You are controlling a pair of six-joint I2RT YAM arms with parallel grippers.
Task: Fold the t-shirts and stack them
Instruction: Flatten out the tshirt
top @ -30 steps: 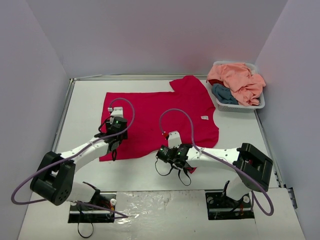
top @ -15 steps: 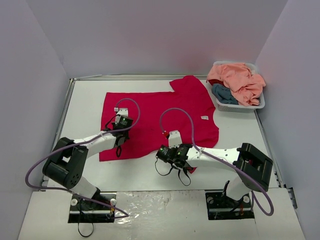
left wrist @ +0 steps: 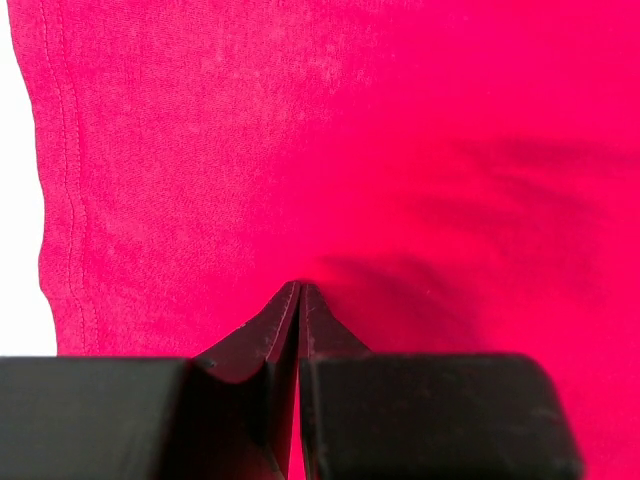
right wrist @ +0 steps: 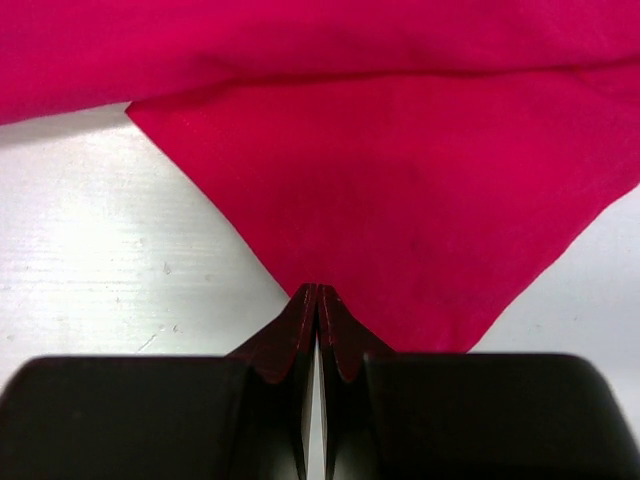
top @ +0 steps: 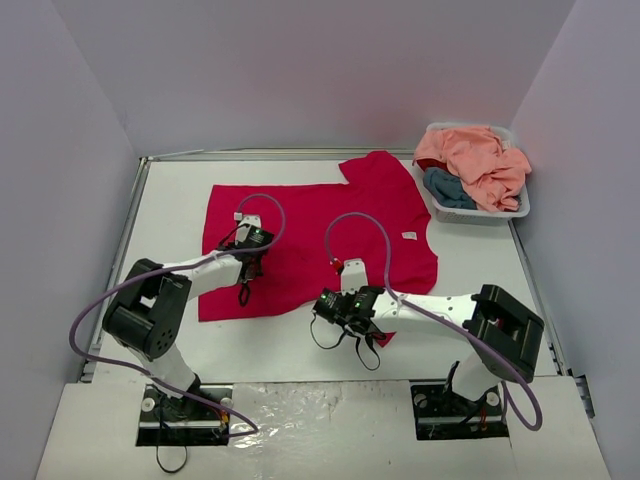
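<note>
A crimson-red t-shirt (top: 330, 225) lies spread flat on the table, with its small white neck label (top: 409, 236) at the right. My left gripper (top: 252, 243) is shut, and its tips press down on the shirt's left part (left wrist: 300, 150), a little in from a stitched hem (left wrist: 68, 200). My right gripper (top: 335, 305) is shut at the shirt's near edge. Its tips meet on the edge of a triangular red sleeve flap (right wrist: 400, 200). Peach-pink (top: 478, 158) and teal-blue (top: 445, 187) t-shirts lie heaped in the basket.
The white plastic basket (top: 480, 214) stands at the back right against the wall. Grey walls close in the table on the left, back and right. Purple cables loop over both arms. Bare white table (right wrist: 90, 250) shows beside the sleeve flap.
My left gripper has come down onto the red shirt, jaws shut. My right gripper and the shirt have stayed nearly still.
</note>
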